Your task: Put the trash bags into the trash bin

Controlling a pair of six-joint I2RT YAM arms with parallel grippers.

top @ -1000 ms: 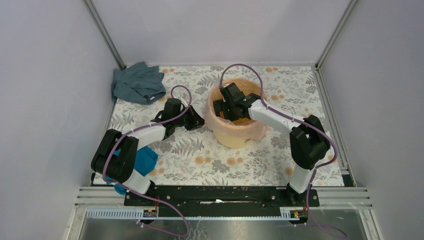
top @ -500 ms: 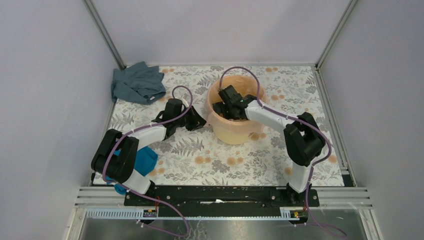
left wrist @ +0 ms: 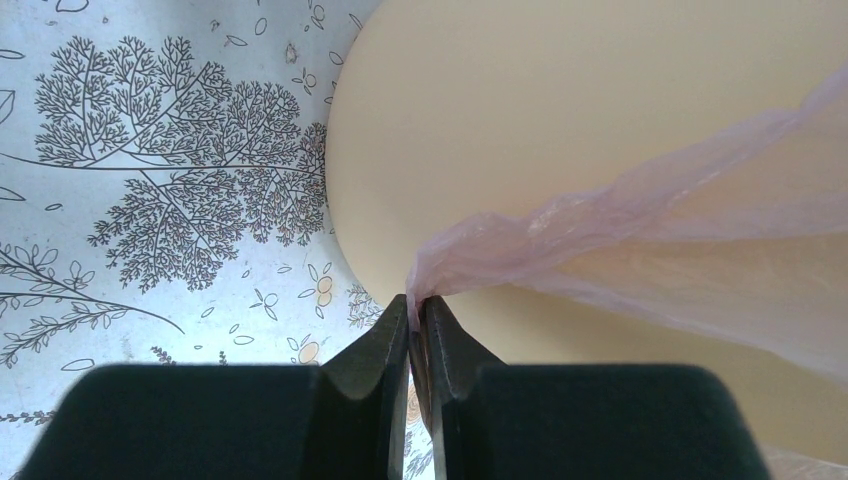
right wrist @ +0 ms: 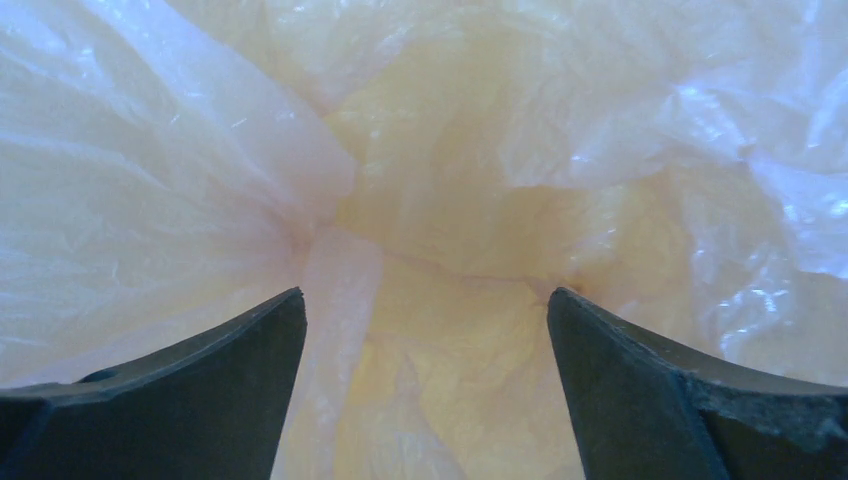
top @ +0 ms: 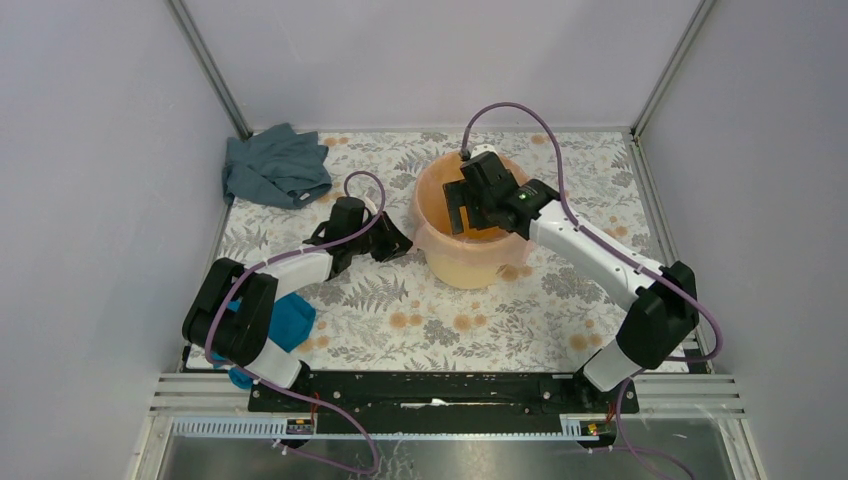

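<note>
Trash bag point(left wrist: 650, 230) of filmy, wrinkled pink plastic drapes the round yellow trash bin point(top: 470, 265), frame centre. Left pincer point(left wrist: 415, 305) pinches its bunched edge; right pincer point(right wrist: 425, 310) hangs spread above.

Overhead camera looks down on the table point(top: 440, 330); both wrist cameras sit close at the bucket point(top: 470, 265) (shared).

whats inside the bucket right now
The pink bag lines the bucket, with the open right gripper over it. The film covers the bucket floor, so anything beneath is hidden. A corner is outside, pinched by the left gripper.
</note>
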